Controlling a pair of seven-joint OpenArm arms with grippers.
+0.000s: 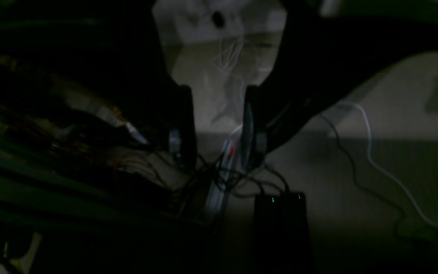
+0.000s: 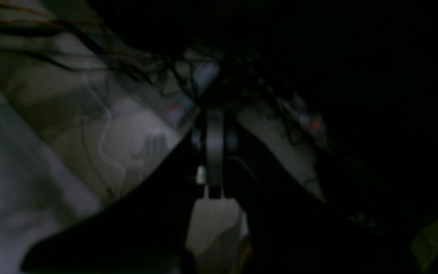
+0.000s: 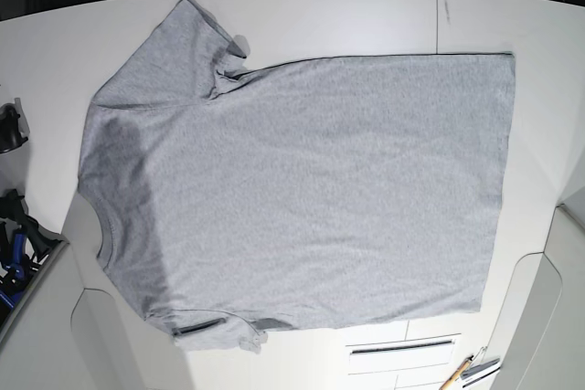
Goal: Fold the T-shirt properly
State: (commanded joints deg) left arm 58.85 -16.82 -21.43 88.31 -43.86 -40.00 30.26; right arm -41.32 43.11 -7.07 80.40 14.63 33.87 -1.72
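One shirt (image 3: 320, 180), grey and plain on the side facing up, lies spread across the white table (image 3: 302, 25) in the base view, and as far as the pictures show none of the folding is done. The neck opening points to the left of that view and the hem runs down the right. The upper sleeve sticks out toward the top corner, with some bunching where it meets the body. The lower sleeve looks tucked or crumpled near the bottom edge; whether it is turned under on purpose I cannot tell, though it looks more like untidiness than a fold.

The left tool (image 1: 219, 129) has its fingers apart with nothing between them, seen over cables and the floor. The right tool (image 2: 214, 156) has its fingers pressed together, and no cloth shows in them. Neither wrist view shows either one touching the shirt.

All the real work seems left: straightening the sleeves, bringing the sides in, then doubling the body into a neat bundle. A sensible first move would be to smooth out the lower sleeve, since folding over that crumple could leave a lump and a crooked edge.
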